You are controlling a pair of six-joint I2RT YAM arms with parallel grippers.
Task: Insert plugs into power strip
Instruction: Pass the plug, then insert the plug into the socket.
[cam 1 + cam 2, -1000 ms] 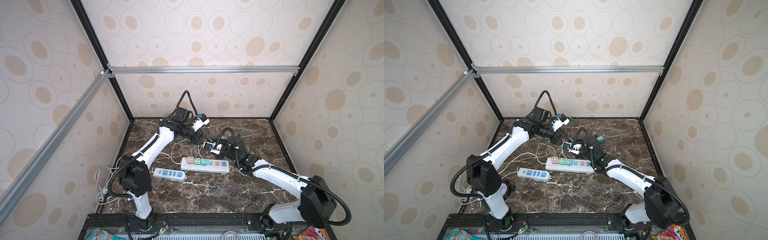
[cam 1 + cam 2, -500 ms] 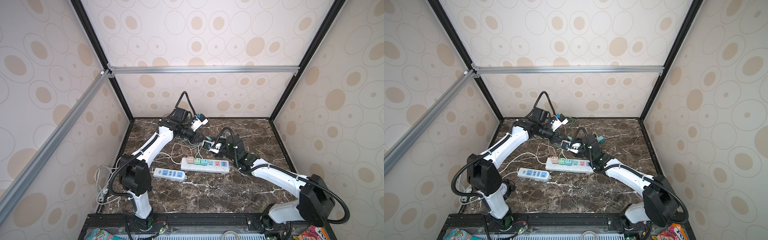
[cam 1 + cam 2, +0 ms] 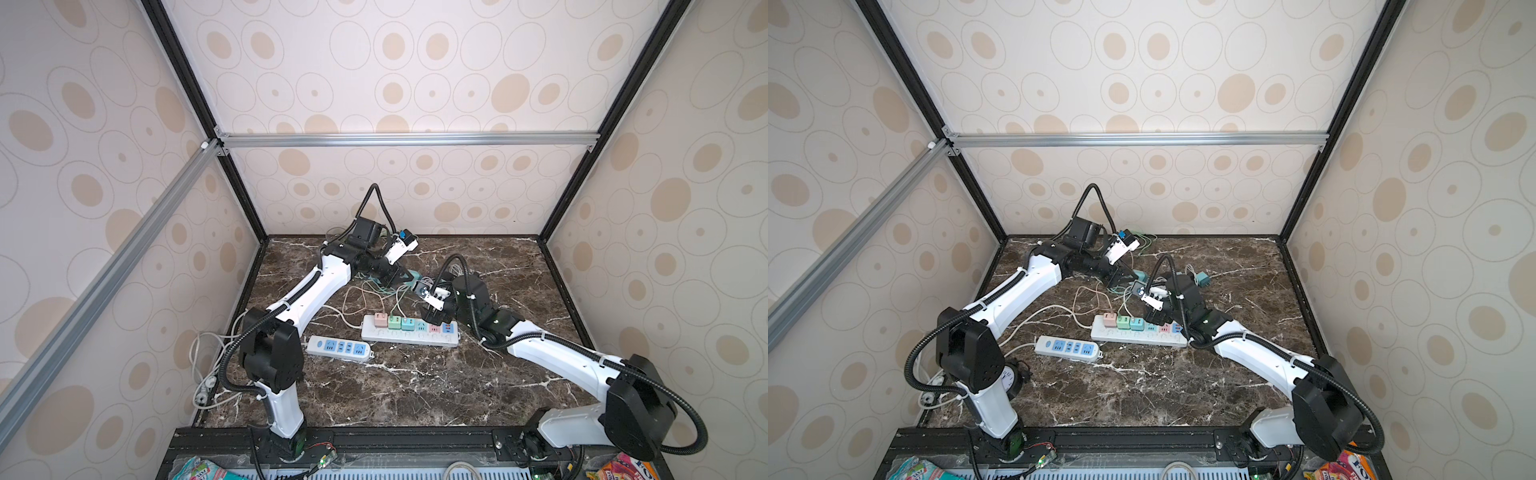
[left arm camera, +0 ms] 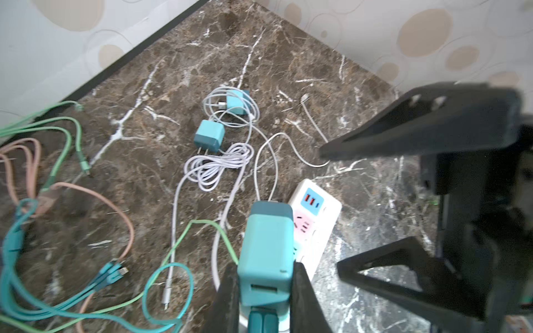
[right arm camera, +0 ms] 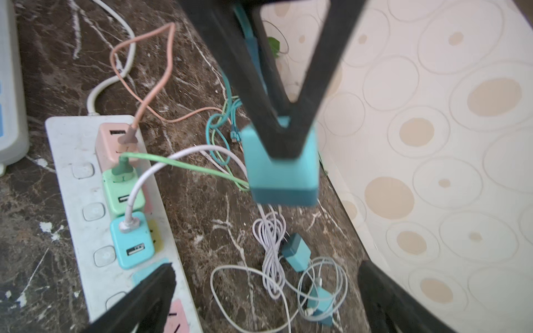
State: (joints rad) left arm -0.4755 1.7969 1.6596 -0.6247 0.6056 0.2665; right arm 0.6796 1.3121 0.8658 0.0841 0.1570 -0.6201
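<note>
My left gripper (image 4: pixel 264 268) is shut on a teal plug (image 4: pixel 266 245), which hangs above the table behind the white power strip (image 3: pixel 409 337). From the right wrist view, the same plug (image 5: pixel 282 173) sits between the left gripper's black fingers. My right gripper (image 5: pixel 264 274) stands wide open with nothing in it, close beside the held plug. A pink plug (image 5: pixel 115 141), a green plug (image 5: pixel 122 187) and a teal plug (image 5: pixel 132 239) sit in a row in the strip (image 5: pixel 72 187). Two more teal plugs (image 4: pixel 209 137) (image 4: pixel 238 102) lie loose among white cables.
A second white strip with blue sockets (image 3: pixel 338 347) lies left of the first. Pink, green and teal cables (image 4: pixel 57 201) sprawl over the marble table (image 3: pixel 415 395) near the back wall. White cords trail off the table's left edge (image 3: pixel 208 365).
My left gripper has shut on the teal plug. The right gripper's jaws have opened wide and let go of it. Both arms stay close together behind the strip.
</note>
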